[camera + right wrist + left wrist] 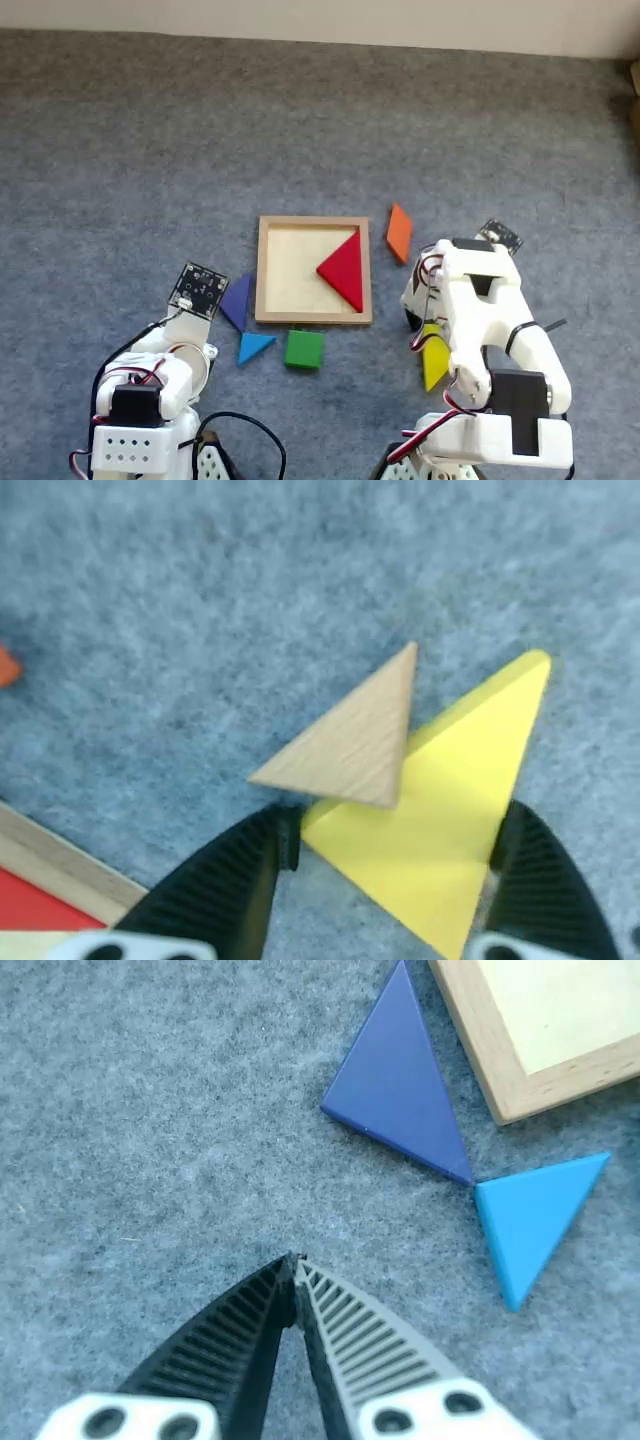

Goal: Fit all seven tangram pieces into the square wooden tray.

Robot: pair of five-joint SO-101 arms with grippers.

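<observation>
Square wooden tray (312, 222): red triangle (345, 268) seated, nothing else. Outside on the desk: orange parallelogram (399, 233), indigo triangle (400, 1090), sky-blue triangle (530, 1210), green square (303, 349), bare-wood triangle (350, 742), yellow triangle (450, 800). Left hand (295, 1265) clenched, empty; right hand (400, 825) spread astride the yellow triangle.

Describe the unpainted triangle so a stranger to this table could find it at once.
Start at the square wooden tray. The right tool sits just off the side of it, around a yellow triangle. Lying against that yellow piece's edge is the triangle you want. It is bare pale wood with visible grain, while the pieces around it are all painted.
</observation>
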